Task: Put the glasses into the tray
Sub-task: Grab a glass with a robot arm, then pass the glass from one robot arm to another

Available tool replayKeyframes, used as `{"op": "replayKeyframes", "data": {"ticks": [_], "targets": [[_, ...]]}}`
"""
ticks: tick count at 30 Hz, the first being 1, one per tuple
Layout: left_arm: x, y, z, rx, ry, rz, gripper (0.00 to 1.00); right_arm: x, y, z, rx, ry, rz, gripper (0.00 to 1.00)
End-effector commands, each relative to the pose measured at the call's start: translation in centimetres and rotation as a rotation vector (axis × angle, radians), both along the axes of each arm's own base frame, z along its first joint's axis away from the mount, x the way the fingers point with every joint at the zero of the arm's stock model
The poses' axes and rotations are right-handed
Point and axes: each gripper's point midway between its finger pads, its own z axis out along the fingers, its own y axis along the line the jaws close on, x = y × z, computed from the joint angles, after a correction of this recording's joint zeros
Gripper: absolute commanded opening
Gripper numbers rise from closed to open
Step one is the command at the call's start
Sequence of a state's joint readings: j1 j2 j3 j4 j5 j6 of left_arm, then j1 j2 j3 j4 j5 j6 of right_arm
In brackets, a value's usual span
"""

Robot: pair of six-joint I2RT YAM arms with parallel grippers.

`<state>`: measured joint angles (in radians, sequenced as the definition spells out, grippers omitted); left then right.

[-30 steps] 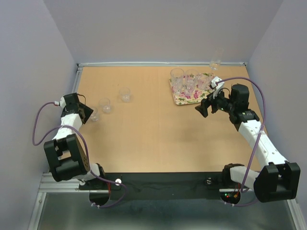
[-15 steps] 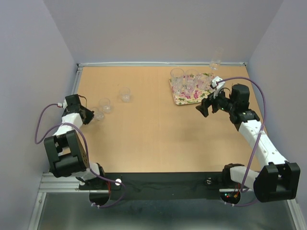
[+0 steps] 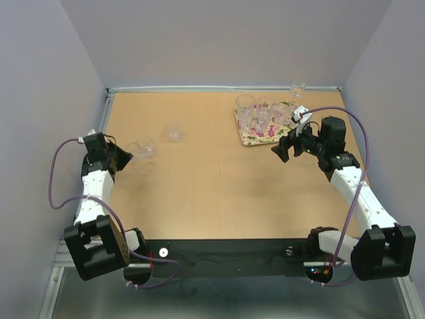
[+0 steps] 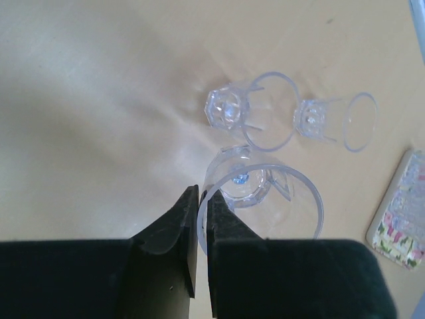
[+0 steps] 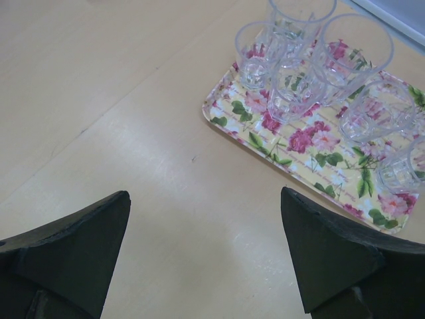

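Far left of the tray (image 3: pixel 255 138), the left gripper (image 4: pixel 198 199) pinches one glass (image 4: pixel 265 206) by its rim, so it should lift slowly and level, clear of two neighbouring glasses (image 4: pixel 229 109), while the right gripper (image 5: pixel 204 199) hangs open.

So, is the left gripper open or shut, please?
Shut on a glass: in the left wrist view, the left gripper pinches its rim between nearly touching fingers.

No text, label, brand, number or sign to read in any view. On the tray (image 5: pixel 312 143) only a print of flowers and leaves, without letters.
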<state>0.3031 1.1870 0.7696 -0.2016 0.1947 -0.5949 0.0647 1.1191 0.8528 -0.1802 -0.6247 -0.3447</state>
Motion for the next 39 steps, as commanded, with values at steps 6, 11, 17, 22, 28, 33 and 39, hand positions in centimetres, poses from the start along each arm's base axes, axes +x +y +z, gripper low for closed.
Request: {"op": "replayKeyframes", "data": {"ticks": [6, 11, 17, 22, 28, 33, 39], "targets": [[-1.6, -5.1, 3.4, -0.016, -0.194, -0.317, 0.0, 0.1, 0.0, 0.9, 0.007, -0.047, 0.017, 0.99], [-2.1, -9.7, 4.7, -0.034, -0.278, -0.498, 0.0, -0.2, 0.2, 0.6, -0.004, -0.055, 0.048, 0.99], [-2.7, -16.3, 6.7, -0.035, -0.351, -0.707, 0.0, -1.7, 1.6, -0.7, 0.011, -0.041, 0.16, 1.0], [-3.2, -19.0, 7.5, -0.047, -0.358, -0.752, 0.0, -2.4, 2.4, -0.5, 0.051, -0.019, 0.217, 1.0], [-4.0, -23.0, 7.8, -0.062, -0.385, -0.791, 0.0, -2.8, 3.0, -0.1, 0.073, 0.072, 0.255, 1.0], [-4.6, -26.6, 7.6, -0.078, -0.398, -0.835, 0.0, -3.1, 3.1, 0.7, 0.061, 0.155, 0.254, 1.0], [-4.6, -29.5, 7.3, -0.054, -0.398, -0.818, 0.0, -3.2, 4.0, 1.7, 0.032, 0.217, 0.223, 1.0]]}}
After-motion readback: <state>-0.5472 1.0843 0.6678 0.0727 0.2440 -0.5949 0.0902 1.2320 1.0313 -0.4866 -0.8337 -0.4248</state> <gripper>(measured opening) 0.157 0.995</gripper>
